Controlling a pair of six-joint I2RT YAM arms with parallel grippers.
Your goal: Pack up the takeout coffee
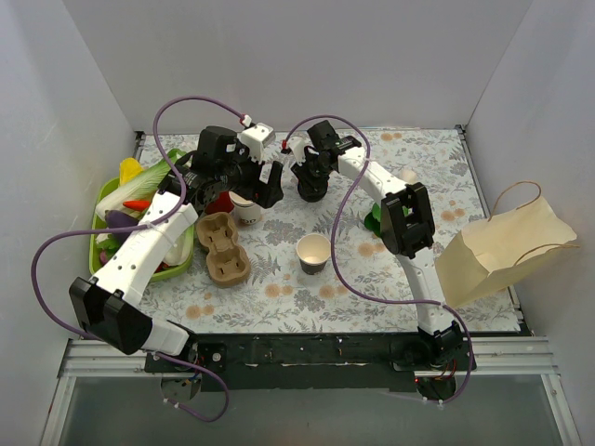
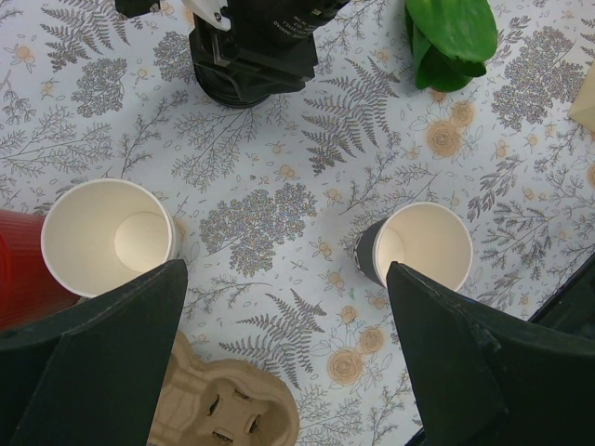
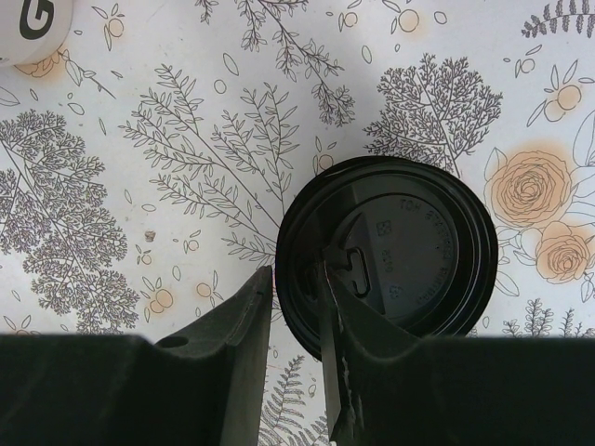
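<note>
Right pincer (image 3: 293,269) narrowly open at rim of one round black plastic lid (image 3: 409,251), tabletop (image 1: 418,288) far-middle; can't tell cup underneath.
Left pincer (image 2: 286,268) hovering wide over two lidless paper cups (image 2: 107,237) (image 2: 423,243), one red cup (image 2: 19,269), one moulded-pulp carrier (image 2: 228,409).

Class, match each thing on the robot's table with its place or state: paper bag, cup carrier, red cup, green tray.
Things:
1. paper bag
2. cup carrier
3. red cup
4. green tray

Places or states:
a. holds vegetables, far left
b. empty, just right of the tray
c. by the right wall
d. beyond the carrier, beside a lidless cup

Pairs: 1-c, 2-b, 3-d, 4-a.
</note>
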